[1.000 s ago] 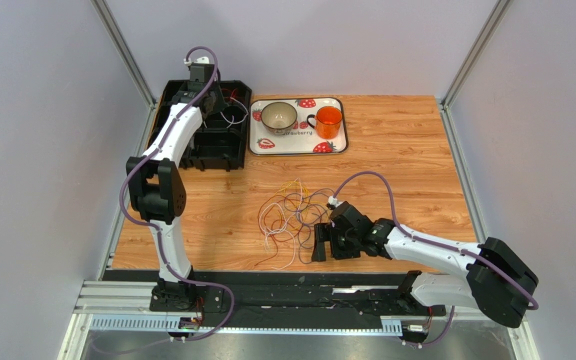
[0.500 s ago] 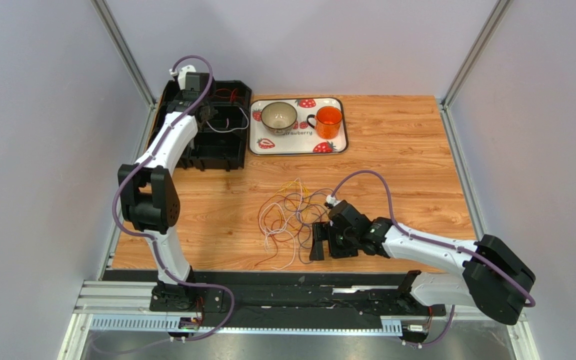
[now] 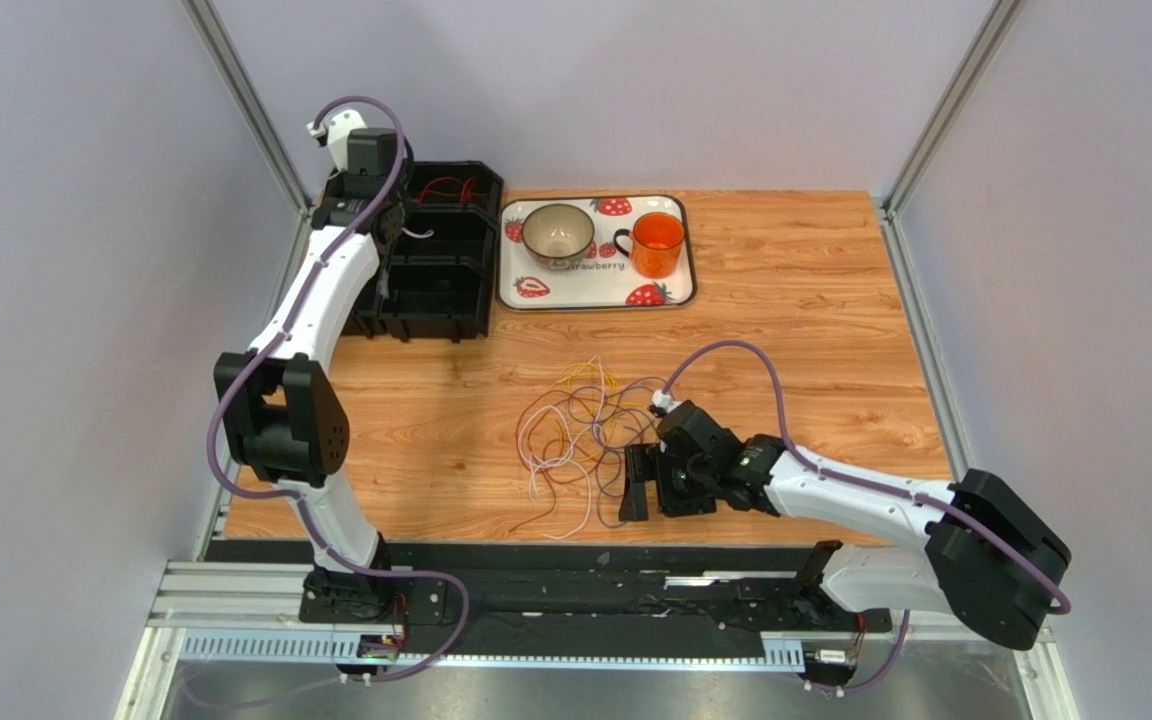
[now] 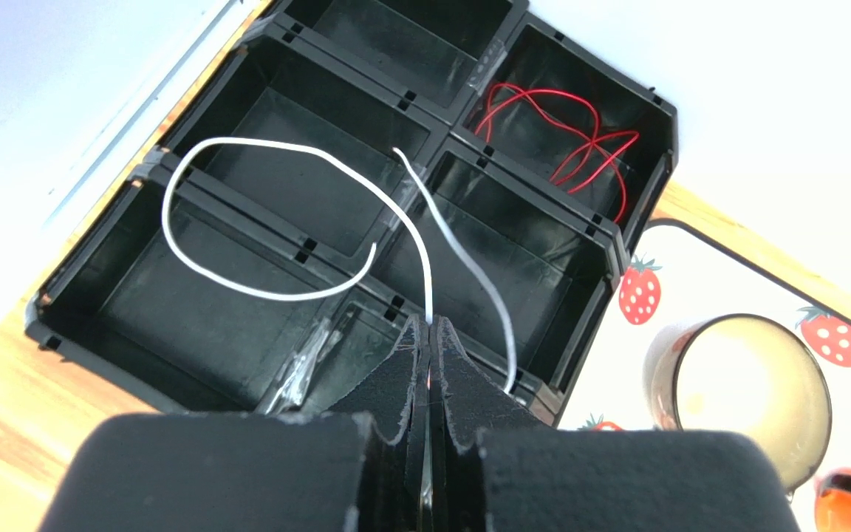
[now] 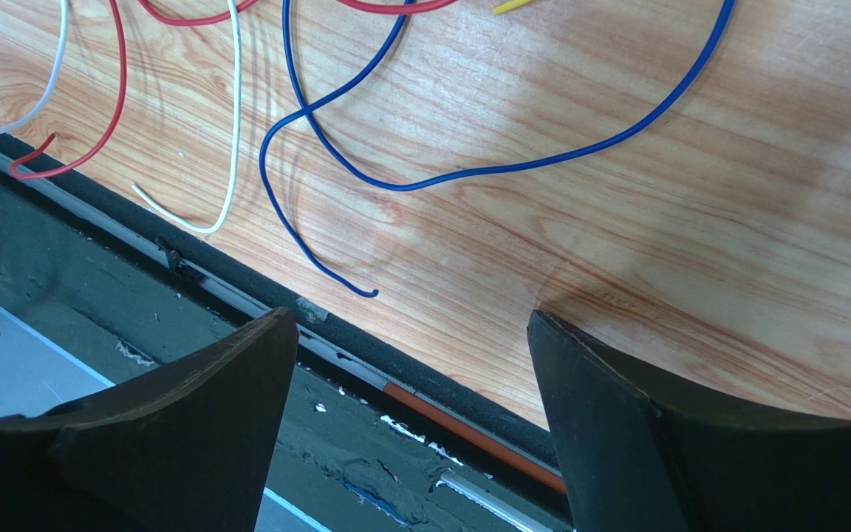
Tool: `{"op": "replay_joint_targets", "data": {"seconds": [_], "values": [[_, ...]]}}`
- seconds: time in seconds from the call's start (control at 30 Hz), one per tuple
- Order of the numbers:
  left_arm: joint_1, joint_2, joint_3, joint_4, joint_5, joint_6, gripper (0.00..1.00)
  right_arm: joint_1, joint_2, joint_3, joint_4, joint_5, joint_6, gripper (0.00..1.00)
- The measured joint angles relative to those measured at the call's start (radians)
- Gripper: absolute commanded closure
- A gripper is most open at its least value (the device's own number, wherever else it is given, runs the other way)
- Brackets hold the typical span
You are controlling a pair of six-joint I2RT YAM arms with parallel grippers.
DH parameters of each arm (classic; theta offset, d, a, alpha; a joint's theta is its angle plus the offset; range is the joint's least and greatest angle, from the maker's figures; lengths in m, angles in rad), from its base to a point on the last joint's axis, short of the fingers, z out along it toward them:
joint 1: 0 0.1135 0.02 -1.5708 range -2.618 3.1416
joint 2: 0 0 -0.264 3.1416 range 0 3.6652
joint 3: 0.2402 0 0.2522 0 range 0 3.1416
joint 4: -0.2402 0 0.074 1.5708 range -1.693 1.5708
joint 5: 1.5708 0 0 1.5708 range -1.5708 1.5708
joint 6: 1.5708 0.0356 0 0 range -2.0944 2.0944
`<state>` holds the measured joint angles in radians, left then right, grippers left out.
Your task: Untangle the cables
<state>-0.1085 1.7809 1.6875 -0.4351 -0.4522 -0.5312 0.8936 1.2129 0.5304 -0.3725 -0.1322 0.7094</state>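
Note:
My left gripper (image 4: pixel 430 325) is shut on a white cable (image 4: pixel 427 261), whose loop hangs over the compartments of a black organizer box (image 4: pixel 608 238). A red cable (image 4: pixel 552 122) lies in the box's far right compartment. In the top view this gripper (image 3: pixel 391 225) hovers over the box (image 3: pixel 447 285) at the back left. The tangle of cables (image 3: pixel 582 428) lies mid-table. My right gripper (image 3: pixel 639 483) stands open just right of it, low over the wood. Its wrist view shows the open gripper (image 5: pixel 408 333) empty, with a blue cable (image 5: pixel 508 169), a red one (image 5: pixel 119 89) and a white one (image 5: pixel 232 111) ahead.
A strawberry-print tray (image 3: pixel 590 288) beside the box carries a bowl (image 3: pixel 557 230) and an orange cup (image 3: pixel 659 240). The table's black front rail (image 5: pixel 419 405) runs right under my right gripper. Grey walls close in the left, right and back sides.
My left arm has swung toward the back left over the box, carrying the white cable with it. The right arm has barely shifted.

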Motion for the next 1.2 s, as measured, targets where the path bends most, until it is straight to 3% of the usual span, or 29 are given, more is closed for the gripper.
{"op": "replay_joint_targets", "data": {"seconds": [0.8, 1.2], "values": [[-0.058, 0.296, 0.330, -0.038, 0.072, 0.047, 1.00, 0.000, 0.072, 0.021, 0.093, -0.031, -0.005, 0.15], [-0.088, 0.335, 0.324, -0.048, 0.076, 0.038, 1.00, 0.000, 0.073, 0.020, 0.099, -0.035, -0.011, 0.15]]}}
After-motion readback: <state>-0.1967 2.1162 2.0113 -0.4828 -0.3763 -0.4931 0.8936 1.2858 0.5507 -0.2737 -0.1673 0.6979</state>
